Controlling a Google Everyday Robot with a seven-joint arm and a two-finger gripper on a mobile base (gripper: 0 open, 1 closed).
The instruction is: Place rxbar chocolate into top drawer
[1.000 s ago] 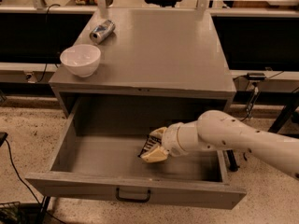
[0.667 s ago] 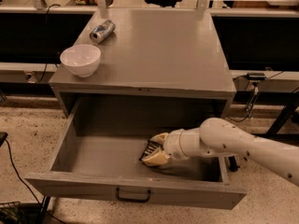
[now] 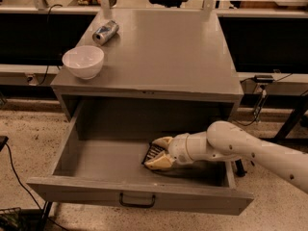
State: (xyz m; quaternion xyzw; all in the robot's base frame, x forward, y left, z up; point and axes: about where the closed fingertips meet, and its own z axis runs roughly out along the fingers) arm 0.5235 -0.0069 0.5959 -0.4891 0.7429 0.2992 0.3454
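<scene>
The top drawer (image 3: 72,143) is pulled wide open under the grey cabinet top, with its dark handle (image 3: 137,200) centred on the front panel. My gripper (image 3: 160,153) reaches in from the right, low inside the drawer near its floor, right of centre. Its pale fingers (image 3: 159,163) are opening around the rxbar chocolate (image 3: 152,154), a dark striped bar that shows between them. The bar is at or just above the drawer floor; I cannot tell whether it touches.
A white bowl (image 3: 83,60) stands at the cabinet top's front left. A silver can (image 3: 105,32) lies on its side behind the bowl. My white arm (image 3: 250,150) crosses the drawer's right wall. Cables lie on the floor at left.
The gripper and the bar have sunk a little lower. The drawer, bowl and can have not moved.
</scene>
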